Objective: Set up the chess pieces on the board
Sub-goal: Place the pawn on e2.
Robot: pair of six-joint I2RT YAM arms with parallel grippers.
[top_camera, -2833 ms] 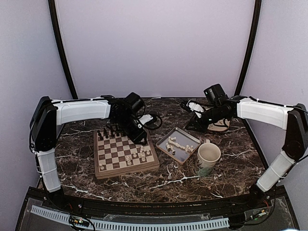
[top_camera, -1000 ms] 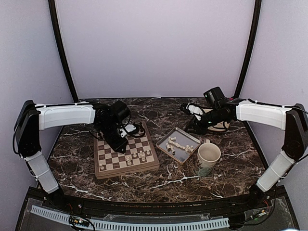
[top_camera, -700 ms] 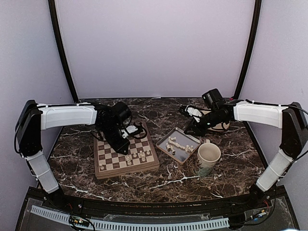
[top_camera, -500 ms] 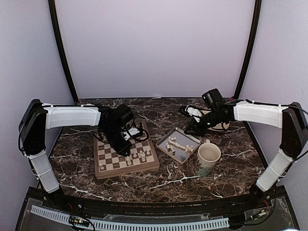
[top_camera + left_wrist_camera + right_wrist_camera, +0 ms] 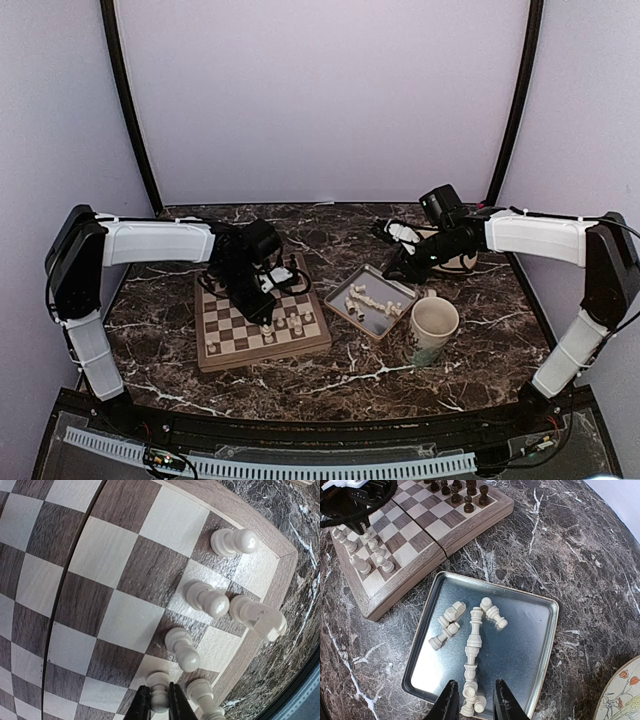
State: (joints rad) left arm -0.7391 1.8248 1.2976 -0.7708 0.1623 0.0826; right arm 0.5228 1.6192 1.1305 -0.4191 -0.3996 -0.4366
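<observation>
Left arm (image 5: 160, 240) bent over board (image 5: 230, 340), jaws pinching pawn (image 5: 159, 696).

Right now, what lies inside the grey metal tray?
Several cream-white chess pieces lie toppled in the metal tray. The right gripper hovers above; its fingers cover part of the near rim.

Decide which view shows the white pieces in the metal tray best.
Right wrist view: the pieces lie large and separate in the tray. The top view shows tiny specks; the left wrist view misses the tray.
</observation>
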